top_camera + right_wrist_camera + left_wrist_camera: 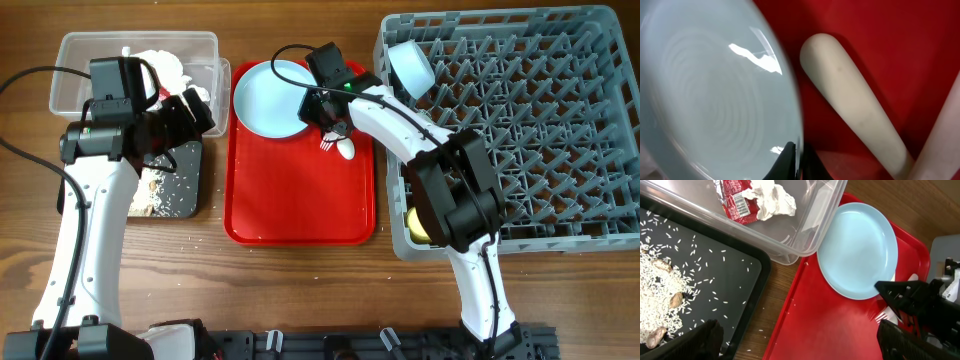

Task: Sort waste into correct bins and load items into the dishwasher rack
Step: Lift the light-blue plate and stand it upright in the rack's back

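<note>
The dishwasher rack (560,120) stands on my right and the red tray (300,200) in the middle. The plate (265,95) lies in the tray's far left corner. My right gripper (333,120) hangs at its rack-side rim, arm stretched back over the rack's corner. It is much nearer than my left gripper (192,112), spread and empty by the black tray (185,190). One right fingertip (790,157) shows at the rim, and that jaw gap is nearly closed. A white cutlery handle (850,100) lies slantwise just beside the plate.

One plate (268,95), one bowl (410,66), one rack (560,120)
</note>
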You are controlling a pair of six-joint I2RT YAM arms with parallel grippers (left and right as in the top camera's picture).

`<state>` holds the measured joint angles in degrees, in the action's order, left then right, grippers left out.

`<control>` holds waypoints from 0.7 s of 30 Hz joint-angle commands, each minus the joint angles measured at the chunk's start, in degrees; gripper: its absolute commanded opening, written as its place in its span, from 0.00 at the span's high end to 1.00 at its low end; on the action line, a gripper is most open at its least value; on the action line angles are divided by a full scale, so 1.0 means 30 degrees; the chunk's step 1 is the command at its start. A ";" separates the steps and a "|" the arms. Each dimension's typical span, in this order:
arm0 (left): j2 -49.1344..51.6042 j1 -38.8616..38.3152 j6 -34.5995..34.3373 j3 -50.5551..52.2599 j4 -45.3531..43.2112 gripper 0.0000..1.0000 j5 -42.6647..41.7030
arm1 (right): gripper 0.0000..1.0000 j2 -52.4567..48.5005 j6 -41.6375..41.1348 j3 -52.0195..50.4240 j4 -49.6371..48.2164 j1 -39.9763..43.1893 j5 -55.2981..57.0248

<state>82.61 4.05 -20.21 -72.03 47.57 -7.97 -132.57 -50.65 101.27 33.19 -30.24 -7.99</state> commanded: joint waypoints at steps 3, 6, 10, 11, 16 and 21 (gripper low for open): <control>0.0058 0.0102 0.0146 -0.0248 -0.0044 0.00 -0.0095 | 0.96 -0.0233 0.1421 -0.0153 0.0299 0.0415 -0.1115; 0.0058 0.0102 0.0153 -0.0248 -0.0044 0.00 -0.0095 | 0.96 0.0474 0.2943 -0.0117 0.0787 0.1086 -0.1224; 0.0058 0.0102 0.0153 -0.0248 -0.0051 0.00 -0.0095 | 0.96 0.2834 0.6360 -0.0117 0.1341 0.2033 -0.1311; 0.0058 0.0102 0.0153 -0.0248 -0.0044 0.00 -0.0095 | 0.96 0.3672 0.7140 -0.0117 0.1399 0.2186 -0.1158; 0.0058 0.0102 0.0146 -0.0248 -0.0044 0.00 -0.0095 | 0.96 0.9034 1.0098 -0.0117 0.1319 0.2484 0.1129; 0.0058 0.0102 0.0153 -0.0248 -0.0044 0.00 -0.0095 | 0.96 1.3019 1.1781 -0.0124 0.1756 0.2484 0.8342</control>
<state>82.61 4.05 -20.21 -72.03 47.57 -7.97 -98.37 -20.84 100.29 37.28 -22.72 -0.54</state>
